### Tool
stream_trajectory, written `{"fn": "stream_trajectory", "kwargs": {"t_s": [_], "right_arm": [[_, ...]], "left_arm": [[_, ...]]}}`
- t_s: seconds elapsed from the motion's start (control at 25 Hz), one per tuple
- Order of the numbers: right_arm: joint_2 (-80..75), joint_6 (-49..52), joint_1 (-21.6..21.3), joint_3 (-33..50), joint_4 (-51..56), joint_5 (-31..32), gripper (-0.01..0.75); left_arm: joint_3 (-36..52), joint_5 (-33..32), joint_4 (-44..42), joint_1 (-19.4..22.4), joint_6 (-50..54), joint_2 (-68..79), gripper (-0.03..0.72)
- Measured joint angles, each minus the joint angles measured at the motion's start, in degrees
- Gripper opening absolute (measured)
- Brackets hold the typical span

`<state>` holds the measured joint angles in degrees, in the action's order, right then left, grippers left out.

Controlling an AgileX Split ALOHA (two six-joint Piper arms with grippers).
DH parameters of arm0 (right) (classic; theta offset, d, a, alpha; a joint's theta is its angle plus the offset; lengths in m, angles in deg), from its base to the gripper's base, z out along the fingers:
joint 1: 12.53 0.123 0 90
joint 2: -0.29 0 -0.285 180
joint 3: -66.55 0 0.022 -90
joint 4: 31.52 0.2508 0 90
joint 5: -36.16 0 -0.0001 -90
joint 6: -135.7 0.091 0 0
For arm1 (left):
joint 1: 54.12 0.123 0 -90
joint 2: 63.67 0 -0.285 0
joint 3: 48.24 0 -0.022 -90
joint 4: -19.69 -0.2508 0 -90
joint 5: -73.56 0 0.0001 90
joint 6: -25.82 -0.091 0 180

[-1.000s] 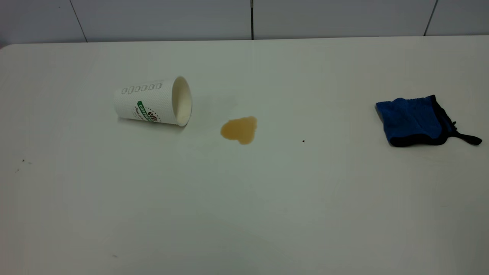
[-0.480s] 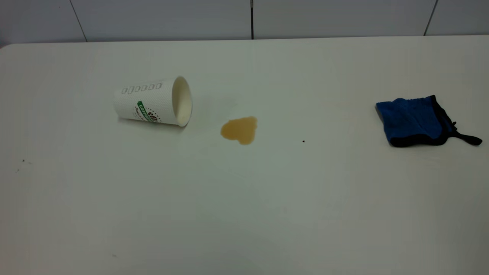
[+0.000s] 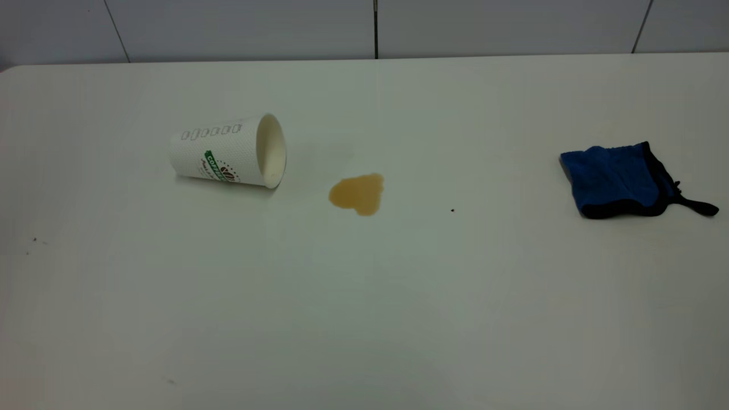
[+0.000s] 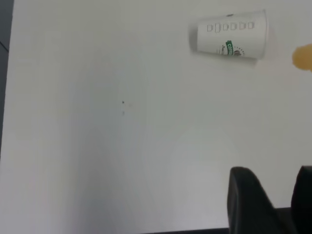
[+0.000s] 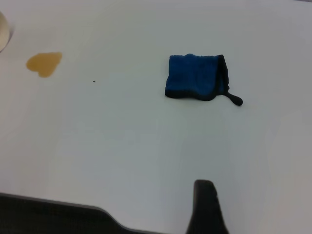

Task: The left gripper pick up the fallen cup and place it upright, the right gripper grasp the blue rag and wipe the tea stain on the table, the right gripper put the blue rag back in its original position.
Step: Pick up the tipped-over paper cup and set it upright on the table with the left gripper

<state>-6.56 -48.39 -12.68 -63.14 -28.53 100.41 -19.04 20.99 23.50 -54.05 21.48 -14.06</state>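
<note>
The table [image 3: 364,296] carries everything. The left gripper [image 4: 278,195] hangs released over its near edge, both fingers [image 4: 246,195] apart. The cup [image 3: 228,156] lies on its side well ahead of this gripper, mouth toward the tea stain [image 3: 357,193]. Only one finger of the right gripper [image 5: 207,207] shows, so its state cannot be told; the blue rag [image 3: 618,181] lies folded well ahead of it, the stain farther off.
</note>
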Motion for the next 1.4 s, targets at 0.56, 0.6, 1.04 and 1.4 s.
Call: {"fn": "stream_trajectory", "kwargs": {"t_s": [0.56, 0.6, 1.04, 1.4], "right_arm": [[0.0, 0.0, 0.0, 0.0, 0.0, 0.0, 0.572], [0.0, 0.0, 0.0, 0.0, 0.0, 0.0, 0.572], [0.0, 0.0, 0.0, 0.0, 0.0, 0.0, 0.572], [0.0, 0.0, 0.0, 0.0, 0.0, 0.0, 0.572]], "left_arm": [[-9.92, 15.19, -5.9, -12.93, 5.98, 34.47, 0.049], [-10.85, 15.82, -8.51, -14.6, 8.39, 36.55, 0.049], [-27.9, 6.23, -43.6, -35.44, 47.9, 64.1, 0.048], [-39.58, -4.14, -57.64, -43.0, 60.34, 81.31, 0.063]]}}
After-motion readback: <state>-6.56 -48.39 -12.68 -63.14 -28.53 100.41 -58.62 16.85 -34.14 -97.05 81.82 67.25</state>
